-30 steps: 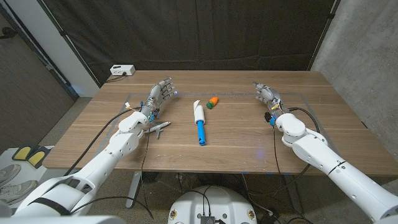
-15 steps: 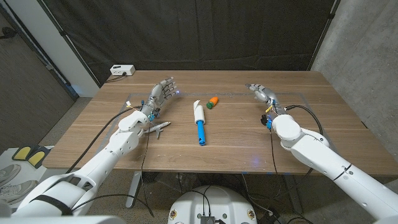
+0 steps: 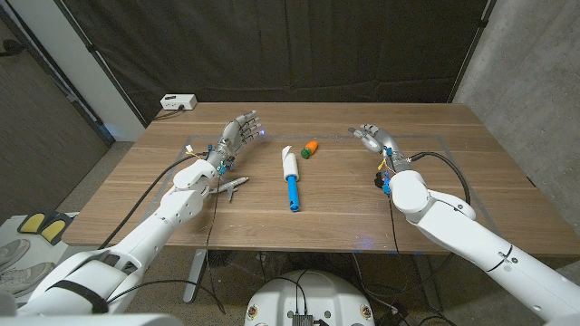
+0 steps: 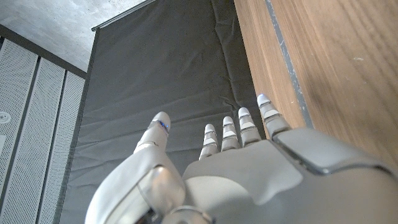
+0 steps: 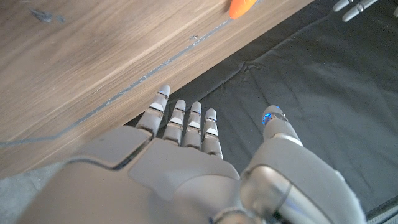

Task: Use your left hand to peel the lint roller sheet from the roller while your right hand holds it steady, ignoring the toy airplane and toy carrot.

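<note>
The lint roller (image 3: 290, 178) lies near the middle of the table (image 3: 344, 204), its white roll pointing away from the robot and its blue handle toward it, untouched by either hand. The toy carrot (image 3: 310, 148) sits just beyond the roll's far end and slightly to the right; the toy airplane (image 3: 232, 186) lies to the left, close under the left arm.

Both hands are raised with fingers spread and nothing in them — the left hand (image 3: 237, 133) above the table's left part, the right hand (image 3: 374, 139) on the right side, well apart from the roller. The wrist views agree: each shows extended fingers against the dark curtain and table edge.

The step in hand looks like the reach, so the right hand should probably go first. A good approach brings it in over the blue handle, since a grip there leaves the white roll free for peeling. It should come from the near side, clear of the carrot. Once the handle is pinned firmly, the left hand can cross over the airplane without brushing it and look for the sheet's loose edge — a small flap seems to stand up at the roll's far end, though that is hard to confirm here.
</note>
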{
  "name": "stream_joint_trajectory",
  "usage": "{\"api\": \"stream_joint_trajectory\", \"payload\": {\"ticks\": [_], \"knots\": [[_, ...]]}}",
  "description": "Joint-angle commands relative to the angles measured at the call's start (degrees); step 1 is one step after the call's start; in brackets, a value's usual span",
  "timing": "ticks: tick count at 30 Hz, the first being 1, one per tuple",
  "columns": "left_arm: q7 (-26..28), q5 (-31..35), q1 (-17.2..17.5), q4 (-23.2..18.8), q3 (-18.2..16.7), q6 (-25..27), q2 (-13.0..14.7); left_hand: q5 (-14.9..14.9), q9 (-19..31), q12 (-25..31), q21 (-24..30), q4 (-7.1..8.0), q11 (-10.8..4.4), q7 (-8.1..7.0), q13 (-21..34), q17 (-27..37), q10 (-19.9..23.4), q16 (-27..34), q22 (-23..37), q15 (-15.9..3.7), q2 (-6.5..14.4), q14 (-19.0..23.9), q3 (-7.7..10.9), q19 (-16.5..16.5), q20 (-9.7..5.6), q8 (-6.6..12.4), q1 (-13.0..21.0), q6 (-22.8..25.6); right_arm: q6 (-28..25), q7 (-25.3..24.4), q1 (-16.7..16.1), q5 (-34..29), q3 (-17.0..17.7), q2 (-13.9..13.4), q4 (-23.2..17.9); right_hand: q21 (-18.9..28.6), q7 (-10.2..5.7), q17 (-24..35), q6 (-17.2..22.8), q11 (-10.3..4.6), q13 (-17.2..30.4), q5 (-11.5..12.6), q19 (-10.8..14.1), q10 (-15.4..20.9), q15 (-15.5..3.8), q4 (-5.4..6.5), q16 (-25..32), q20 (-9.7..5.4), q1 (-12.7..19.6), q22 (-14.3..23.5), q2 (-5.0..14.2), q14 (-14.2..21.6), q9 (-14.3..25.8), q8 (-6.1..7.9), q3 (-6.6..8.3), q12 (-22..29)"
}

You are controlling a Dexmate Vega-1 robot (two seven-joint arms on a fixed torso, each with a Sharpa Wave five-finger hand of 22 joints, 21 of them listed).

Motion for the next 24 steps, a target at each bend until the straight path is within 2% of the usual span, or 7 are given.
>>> {"api": "stream_joint_trajectory", "payload": {"ticks": [1, 5, 12, 17, 24], "knots": [[-1.23, 0.06, -0.1, -0.69, 0.35, 0.73, 0.46, -0.11, 0.08, 0.48, 0.26, 0.3, 0.08, 0.05, 0.17, 0.3, 0.69, 0.02, 0.28, 0.23, 0.06, 0.5, 0.12, -0.16, 0.08, -0.24, -0.31, 0.02, -10.14, 0.61, 2.35, -7.89, -6.06, -1.4, -6.32, 0.15, 0.1, 0.3, 0.87, -0.05, 0.1, -0.11, 0.11, 0.56, -0.44, -0.05, 0.41, -0.21, -0.26, 0.23, 0.39, 0.64, 0.04, 0.38, -0.18, 0.32], [-1.27, 0.12, 0.05, -1.33, 0.42, 1.06, 0.78, -0.15, -0.02, 0.51, 0.26, 0.29, 0.07, 0.09, 0.19, 0.3, 0.77, -0.01, 0.29, 0.25, 0.07, 0.51, 0.14, -0.18, 0.08, -0.25, -0.35, 0.01, -7.71, 2.87, 2.54, -9.35, -6.86, -3.42, -6.57, 0.02, -0.06, 0.32, 1.57, -0.17, 0.11, -0.29, -0.13, 0.62, -0.97, 0.0, 0.36, -0.62, -0.42, 0.23, 0.53, 0.6, 0.04, 0.56, -0.28, 0.26], [-1.33, 0.05, 0.27, -1.78, 0.58, 1.44, 0.89, -0.21, -0.2, 0.5, 0.28, 0.28, -0.04, 0.11, 0.21, 0.31, 0.76, -0.07, 0.33, 0.21, 0.08, 0.55, 0.17, -0.2, 0.08, -0.23, -0.43, 0.08, -8.79, 7.65, 4.89, -13.63, -9.71, -5.78, -7.58, -0.13, -0.15, 0.41, 2.04, -0.44, 0.14, -0.84, -0.42, 0.7, -1.97, 0.25, 0.46, -1.39, -1.05, 0.25, 0.51, 0.92, 0.05, 0.58, -0.7, 0.15], [-1.51, 0.03, 0.48, -2.23, 0.74, 1.86, 1.11, -0.24, -0.28, 0.51, 0.29, 0.26, 0.0, 0.09, 0.22, 0.3, 0.78, -0.07, 0.34, 0.27, 0.07, 0.62, 0.18, -0.2, 0.08, -0.25, -0.46, 0.05, -7.97, 10.94, 6.49, -16.96, -11.76, -6.7, -7.63, 0.13, -0.42, 0.69, 2.74, -0.63, 0.24, -2.16, 0.41, 1.97, -3.25, 1.29, 1.08, -1.43, -4.64, 0.35, -2.21, 2.77, 0.08, 0.46, -3.46, 0.35], [-1.17, 0.11, 1.05, -3.21, 0.79, 1.99, 1.39, -0.29, -0.38, 0.5, 0.3, 0.25, -0.04, -0.01, 0.23, 0.31, 0.76, -0.11, 0.36, 0.24, 0.05, 0.63, 0.19, -0.21, 0.08, -0.28, -0.52, -0.01, -11.75, 16.29, 9.02, -21.88, -15.02, -6.57, -9.32, 0.21, -0.58, 0.81, 3.05, -0.77, 0.28, -2.12, 0.68, 2.27, -3.58, 1.78, 1.18, -1.32, -6.13, 0.39, -3.11, 3.15, 0.09, 0.41, -4.49, 0.33]]}}
